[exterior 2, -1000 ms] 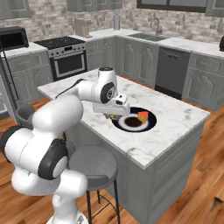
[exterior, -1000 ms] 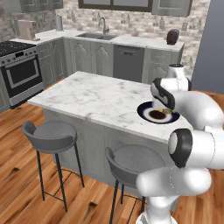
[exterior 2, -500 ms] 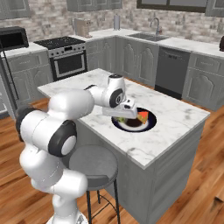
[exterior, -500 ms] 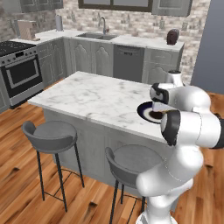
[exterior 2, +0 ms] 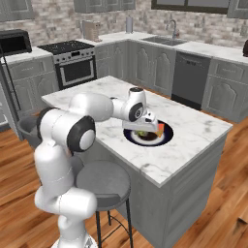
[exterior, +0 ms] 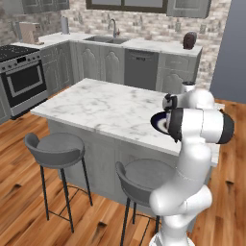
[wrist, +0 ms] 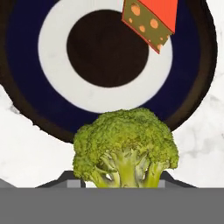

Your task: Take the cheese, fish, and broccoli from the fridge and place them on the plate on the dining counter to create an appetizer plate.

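On the dining counter (exterior 2: 97,94) lies the navy plate (exterior 2: 166,136) with its white ring (wrist: 52,74). The orange-red cheese (wrist: 151,17) rests on the plate's far side, also seen as a red chunk (exterior 2: 160,128) in the right base view. My gripper (exterior 2: 143,129) hangs low over the plate's near rim, shut on the broccoli (wrist: 126,146), whose stalk sits between the fingers. The broccoli (exterior 2: 141,133) hovers at the edge of the plate. In the left base view my arm covers most of the plate (exterior: 156,121). The fish is out of view, and the fridge's edge shows at the left of the right base view.
Two grey stools (exterior: 55,146) (exterior 2: 104,181) stand at the island's near side. The stove (exterior 2: 72,65), the sink (exterior: 103,39), the dishwasher (exterior 2: 186,72) and a black microwave (exterior 2: 14,42) line the wall counters behind.
My arm has swung along the counter, carrying the broccoli from beside the plate to low over its near rim. The cheese has not moved.
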Available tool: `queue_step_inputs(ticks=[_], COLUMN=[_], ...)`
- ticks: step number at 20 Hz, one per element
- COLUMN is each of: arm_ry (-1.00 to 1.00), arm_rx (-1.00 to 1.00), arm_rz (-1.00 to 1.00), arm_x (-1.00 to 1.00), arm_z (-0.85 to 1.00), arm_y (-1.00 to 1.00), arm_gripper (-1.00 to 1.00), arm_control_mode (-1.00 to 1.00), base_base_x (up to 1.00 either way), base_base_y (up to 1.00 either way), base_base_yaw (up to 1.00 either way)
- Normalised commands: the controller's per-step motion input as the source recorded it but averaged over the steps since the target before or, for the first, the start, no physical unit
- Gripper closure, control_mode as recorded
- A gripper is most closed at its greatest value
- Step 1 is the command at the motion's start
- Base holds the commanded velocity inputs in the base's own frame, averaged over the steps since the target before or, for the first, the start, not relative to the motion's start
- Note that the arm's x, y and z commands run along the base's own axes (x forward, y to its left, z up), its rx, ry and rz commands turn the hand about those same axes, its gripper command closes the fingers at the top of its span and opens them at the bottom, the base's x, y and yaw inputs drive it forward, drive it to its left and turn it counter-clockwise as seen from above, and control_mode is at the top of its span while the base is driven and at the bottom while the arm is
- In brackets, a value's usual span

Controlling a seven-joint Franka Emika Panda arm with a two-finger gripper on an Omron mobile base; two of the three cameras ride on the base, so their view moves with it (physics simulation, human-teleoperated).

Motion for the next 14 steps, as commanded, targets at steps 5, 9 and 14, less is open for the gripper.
queue_step_inputs(ticks=[5,9,14], arm_ry=[0.0,0.0,0.0], arm_rx=[0.01,0.01,0.0], arm_rz=[0.0,0.0,0.0], arm_x=[0.55,0.54,0.43], arm_z=[-0.3,-0.34,-0.4], arm_y=[-0.31,-0.31,-0.06], arm_gripper=[1.0,1.0,1.0], arm_control_mode=[-1.0,-1.0,-1.0], base_base_x=[0.0,0.0,0.0], base_base_y=[0.0,0.0,0.0], base_base_yaw=[0.0,0.0,0.0])
